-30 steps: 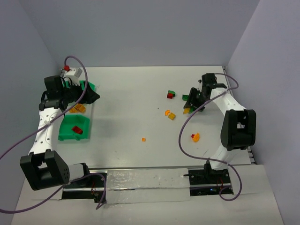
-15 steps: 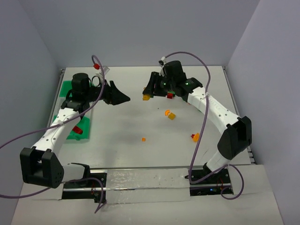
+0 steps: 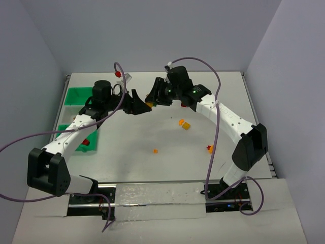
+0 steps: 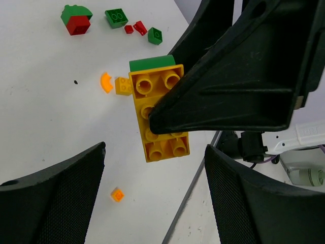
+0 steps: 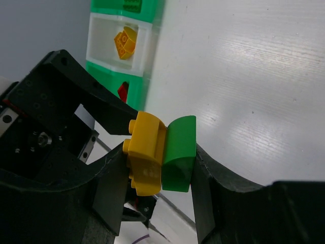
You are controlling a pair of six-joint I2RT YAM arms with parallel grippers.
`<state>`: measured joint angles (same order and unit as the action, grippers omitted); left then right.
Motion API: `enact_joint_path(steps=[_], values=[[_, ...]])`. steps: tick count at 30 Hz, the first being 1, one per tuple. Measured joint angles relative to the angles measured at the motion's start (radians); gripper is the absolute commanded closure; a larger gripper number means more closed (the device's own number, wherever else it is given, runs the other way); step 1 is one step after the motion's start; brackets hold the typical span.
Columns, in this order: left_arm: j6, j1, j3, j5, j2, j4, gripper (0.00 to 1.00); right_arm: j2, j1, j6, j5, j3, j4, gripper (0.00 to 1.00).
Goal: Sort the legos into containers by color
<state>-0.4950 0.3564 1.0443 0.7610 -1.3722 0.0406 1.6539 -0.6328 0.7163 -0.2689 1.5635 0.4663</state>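
At the left edge of the top view the containers (image 3: 76, 95) stood unattended. The left gripper (image 3: 138, 105) had swung away from them to upper centre, fingers spread, empty. There it met the right gripper (image 3: 152, 96), arrived from the right, pinching a yellow brick (image 4: 160, 117) joined to a green brick (image 4: 152, 63) in mid-air — likely a handover or pull-apart. Loose legos (image 3: 184, 123) lay right of centre.

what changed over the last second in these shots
Both arms swung to the middle: the right gripper came over from the right carrying a yellow-and-green lego, and the open left gripper came off the containers to meet it. Containers and the other legos stayed put.
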Motion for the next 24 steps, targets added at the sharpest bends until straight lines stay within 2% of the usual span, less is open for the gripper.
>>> enact_joint_path(steps=[4, 13, 14, 18, 19, 21, 22, 23, 24], values=[[-0.004, 0.010, 0.001, -0.024, -0.009, 0.000, 0.21, 0.005, -0.013, 0.019, 0.012, 0.015, -0.001, 0.55], [-0.052, 0.013, 0.002, -0.039, -0.019, -0.030, 0.40, 0.005, -0.033, 0.034, 0.037, 0.019, -0.001, 0.55], [-0.058, 0.013, 0.002, -0.036, -0.020, -0.038, 0.44, 0.005, -0.033, 0.035, 0.041, 0.019, -0.002, 0.55], [-0.084, 0.017, 0.003, -0.018, -0.022, -0.062, 0.70, 0.006, -0.033, 0.038, 0.055, 0.019, -0.002, 0.53], [-0.090, 0.018, 0.003, -0.019, -0.022, -0.065, 0.81, 0.006, -0.033, 0.039, 0.060, 0.019, -0.001, 0.48], [-0.095, 0.018, 0.003, -0.019, -0.024, -0.071, 0.92, 0.006, -0.033, 0.044, 0.066, 0.019, -0.002, 0.44], [-0.097, 0.018, 0.003, -0.018, -0.025, -0.074, 1.00, 0.006, -0.033, 0.046, 0.068, 0.019, -0.003, 0.32], [-0.097, 0.018, 0.003, -0.015, -0.027, -0.075, 1.00, 0.006, -0.033, 0.051, 0.066, 0.019, -0.002, 0.25], [-0.098, 0.018, 0.003, -0.008, -0.027, -0.075, 1.00, 0.006, -0.032, 0.048, 0.067, 0.019, -0.004, 0.08]])
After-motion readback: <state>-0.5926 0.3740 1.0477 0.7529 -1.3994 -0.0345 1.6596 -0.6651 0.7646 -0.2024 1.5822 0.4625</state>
